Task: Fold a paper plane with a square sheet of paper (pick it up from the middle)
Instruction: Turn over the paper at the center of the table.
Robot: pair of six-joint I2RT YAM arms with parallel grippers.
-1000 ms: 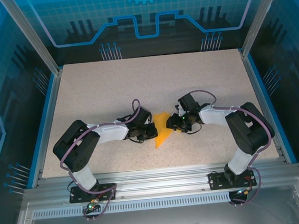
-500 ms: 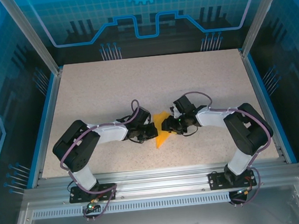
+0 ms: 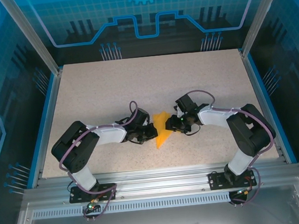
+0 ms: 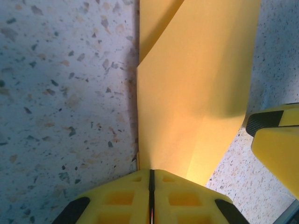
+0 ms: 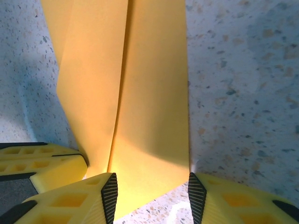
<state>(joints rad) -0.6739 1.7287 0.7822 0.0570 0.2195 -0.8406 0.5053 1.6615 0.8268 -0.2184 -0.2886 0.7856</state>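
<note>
The square sheet of paper [image 3: 163, 130], orange-yellow, lies folded into a slim pointed plane-like shape at the table's middle, between both grippers. My left gripper [image 3: 151, 132] is at its left edge. In the left wrist view its yellow fingers [image 4: 182, 196] are pressed together at the end of the paper's [image 4: 196, 84] raised fold, shut on it. My right gripper [image 3: 174, 124] is at the paper's right side. In the right wrist view the right gripper [image 5: 149, 198] stands open, with a flat flap of the paper [image 5: 149, 93] between its ribbed pads [image 5: 110, 193].
The speckled table [image 3: 152, 85] stretches bare behind the paper. Blue rails [image 3: 260, 101] border its sides, and an aluminium frame [image 3: 156, 177] runs along the near edge by the arm bases. The two grippers' fingertips are close together over the paper.
My right gripper slid left over the paper, then eased slightly back right. The left gripper stayed shut at the paper's edge, and the paper barely moved.
</note>
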